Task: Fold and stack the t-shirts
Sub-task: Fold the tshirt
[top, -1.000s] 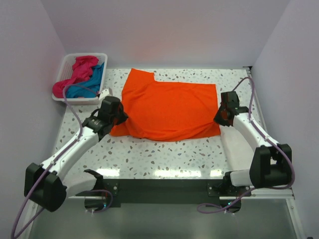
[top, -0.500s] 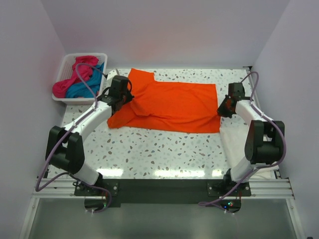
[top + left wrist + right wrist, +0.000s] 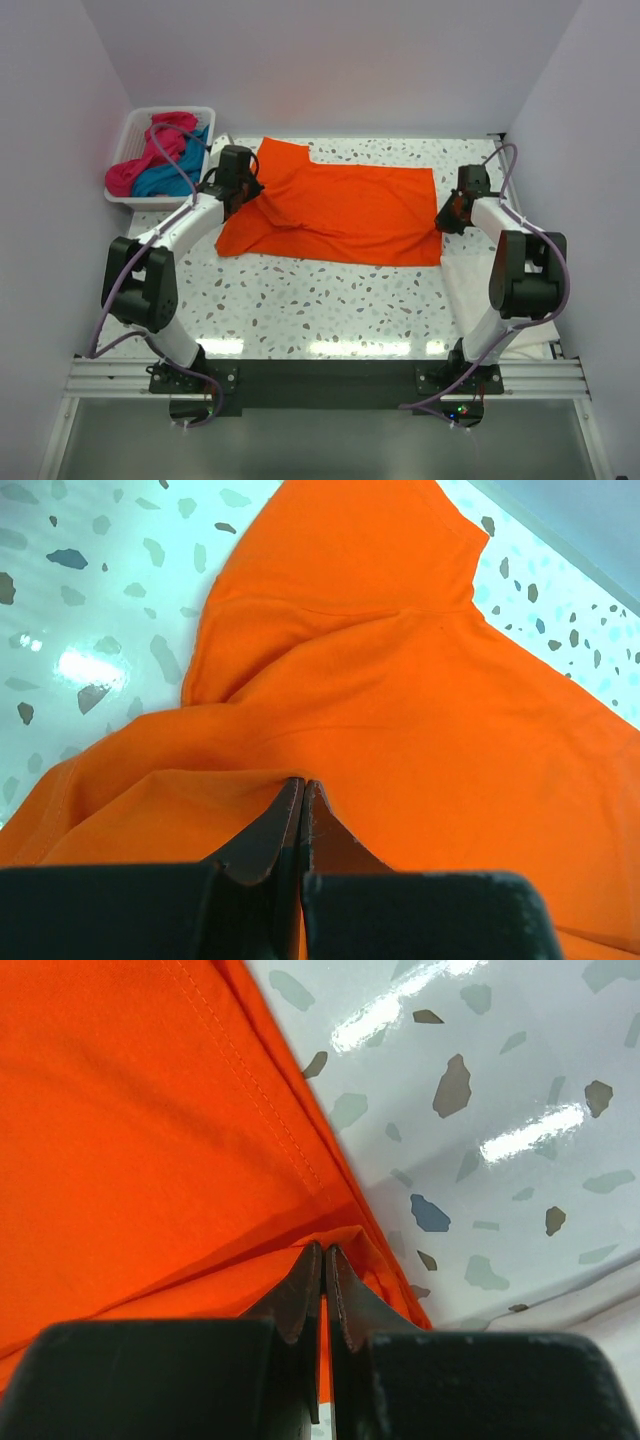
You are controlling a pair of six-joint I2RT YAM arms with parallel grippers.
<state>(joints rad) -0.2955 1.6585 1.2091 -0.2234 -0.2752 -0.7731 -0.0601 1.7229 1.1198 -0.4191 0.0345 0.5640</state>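
Note:
The orange t-shirt (image 3: 340, 212) lies spread across the middle of the speckled table, folded over itself. My left gripper (image 3: 243, 192) is shut on a ridge of its cloth at the left side; the wrist view shows the orange cloth (image 3: 400, 680) pinched between the closed fingertips (image 3: 302, 785). My right gripper (image 3: 446, 218) is shut on the shirt's right edge; in the right wrist view the orange hem (image 3: 150, 1140) is pinched at the fingertips (image 3: 322, 1250). The magenta-pink shirt (image 3: 150, 150) and the teal-blue shirt (image 3: 172, 172) lie bunched in the basket.
The white slatted basket (image 3: 128, 195) stands at the back left corner of the table. A white cloth or sheet (image 3: 470, 280) lies along the table's right side. Walls close in the left, back and right.
Both grippers have carried the shirt's held parts away from me. The left arm moved furthest, toward the back; in the last half second the motion is small.

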